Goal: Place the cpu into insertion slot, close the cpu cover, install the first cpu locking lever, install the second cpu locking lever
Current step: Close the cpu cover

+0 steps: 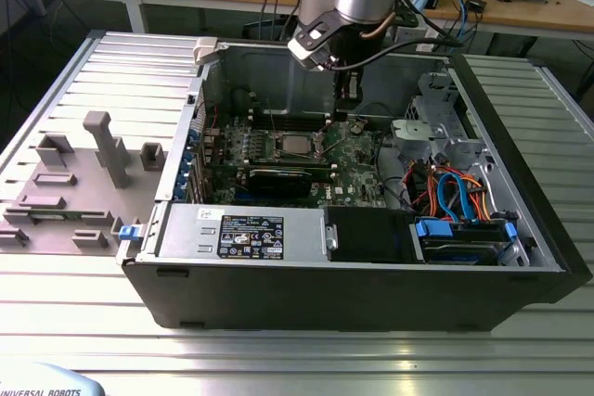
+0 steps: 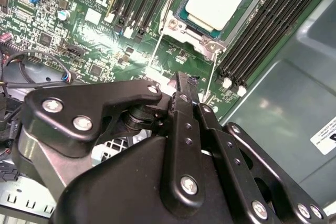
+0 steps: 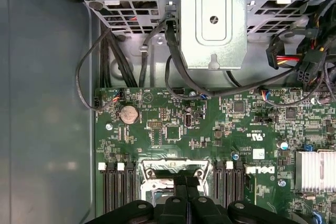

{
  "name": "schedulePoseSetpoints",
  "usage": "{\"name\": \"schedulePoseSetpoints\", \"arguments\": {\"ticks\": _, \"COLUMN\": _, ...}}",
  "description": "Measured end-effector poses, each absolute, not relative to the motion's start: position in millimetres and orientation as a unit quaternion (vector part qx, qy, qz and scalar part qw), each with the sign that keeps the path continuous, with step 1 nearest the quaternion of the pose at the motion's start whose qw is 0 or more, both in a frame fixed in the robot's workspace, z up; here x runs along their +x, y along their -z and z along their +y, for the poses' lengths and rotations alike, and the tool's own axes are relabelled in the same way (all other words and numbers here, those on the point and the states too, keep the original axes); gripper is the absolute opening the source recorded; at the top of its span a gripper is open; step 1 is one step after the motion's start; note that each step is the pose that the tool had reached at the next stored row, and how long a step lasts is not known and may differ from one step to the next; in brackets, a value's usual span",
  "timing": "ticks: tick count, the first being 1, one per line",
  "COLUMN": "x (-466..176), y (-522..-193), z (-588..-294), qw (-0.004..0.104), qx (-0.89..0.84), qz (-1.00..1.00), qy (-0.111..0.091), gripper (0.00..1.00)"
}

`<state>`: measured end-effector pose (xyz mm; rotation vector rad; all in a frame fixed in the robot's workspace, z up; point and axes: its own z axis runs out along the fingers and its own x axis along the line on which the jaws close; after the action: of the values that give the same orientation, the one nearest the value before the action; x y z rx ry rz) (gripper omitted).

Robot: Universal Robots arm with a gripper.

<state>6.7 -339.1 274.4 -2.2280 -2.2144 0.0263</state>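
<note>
The cpu [image 2: 216, 3] is seated in the insertion slot [image 2: 210, 47], and the cpu cover [image 2: 195, 31] is still open. The gripper [image 2: 185, 83] is held just beside the slot, with its fingers closed on nothing. The cover-closing step is judged in hand, which calls for exact tip contact on the cpu cover.

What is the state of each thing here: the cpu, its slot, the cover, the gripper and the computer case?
cpu: seated flat in the insertion slot, silver top up.
insertion slot: filled by the cpu.
cpu cover: still open, not down around the cpu.
gripper: shut, nothing seen in it, above the circuit board near the slot.
computer case: open, inside exposed.
</note>
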Motion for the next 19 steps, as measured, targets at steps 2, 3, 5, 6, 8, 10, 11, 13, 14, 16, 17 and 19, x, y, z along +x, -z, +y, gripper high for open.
{"name": "schedulePoseSetpoints", "arguments": {"ticks": 2, "x": 7.7, "y": -274.4, "z": -339.1, "qw": 0.0, "qx": -0.709, "qz": -0.705, "qy": -0.008, "gripper": 0.11}}
{"name": "schedulePoseSetpoints", "arguments": {"ticks": 3, "x": 8.3, "y": -274.4, "z": -339.1, "qw": 0.0, "qx": -0.709, "qz": -0.705, "qy": -0.008, "gripper": 0.11}}
{"name": "schedulePoseSetpoints", "arguments": {"ticks": 5, "x": 9.8, "y": -274.4, "z": -339.1, "qw": 0.0, "qx": -0.709, "qz": -0.705, "qy": -0.008, "gripper": 0.11}}
{"name": "schedulePoseSetpoints", "arguments": {"ticks": 6, "x": 10.9, "y": -274.4, "z": -339.2, "qw": 0.0, "qx": -0.709, "qz": -0.705, "qy": -0.008, "gripper": 0.11}}
{"name": "schedulePoseSetpoints", "arguments": {"ticks": 8, "x": 12.2, "y": -274.4, "z": -339.1, "qw": 0.0, "qx": -0.709, "qz": -0.705, "qy": -0.008, "gripper": 0.11}}
{"name": "schedulePoseSetpoints", "arguments": {"ticks": 10, "x": 13.9, "y": -274.4, "z": -339.1, "qw": 0.0, "qx": -0.709, "qz": -0.705, "qy": -0.008, "gripper": 0.11}}
{"name": "schedulePoseSetpoints", "arguments": {"ticks": 11, "x": 14.5, "y": -274.4, "z": -339.2, "qw": 0.0, "qx": -0.709, "qz": -0.705, "qy": -0.008, "gripper": 0.11}}
{"name": "schedulePoseSetpoints", "arguments": {"ticks": 13, "x": 15.2, "y": -274.4, "z": -339.2, "qw": 0.0, "qx": -0.709, "qz": -0.705, "qy": -0.008, "gripper": 0.11}}
{"name": "schedulePoseSetpoints", "arguments": {"ticks": 14, "x": 15.2, "y": -274.4, "z": -339.1, "qw": 0.0, "qx": -0.709, "qz": -0.705, "qy": -0.008, "gripper": 0.11}}
{"name": "schedulePoseSetpoints", "arguments": {"ticks": 16, "x": 15.3, "y": -274.4, "z": -339.2, "qw": 0.0, "qx": -0.709, "qz": -0.705, "qy": -0.008, "gripper": 0.11}}
{"name": "schedulePoseSetpoints", "arguments": {"ticks": 17, "x": 15.4, "y": -274.4, "z": -339.2, "qw": 0.0, "qx": -0.709, "qz": -0.705, "qy": -0.008, "gripper": 0.11}}
{"name": "schedulePoseSetpoints", "arguments": {"ticks": 19, "x": 15.4, "y": -274.4, "z": -339.2, "qw": 0.0, "qx": -0.709, "qz": -0.705, "qy": -0.008, "gripper": 0.11}}
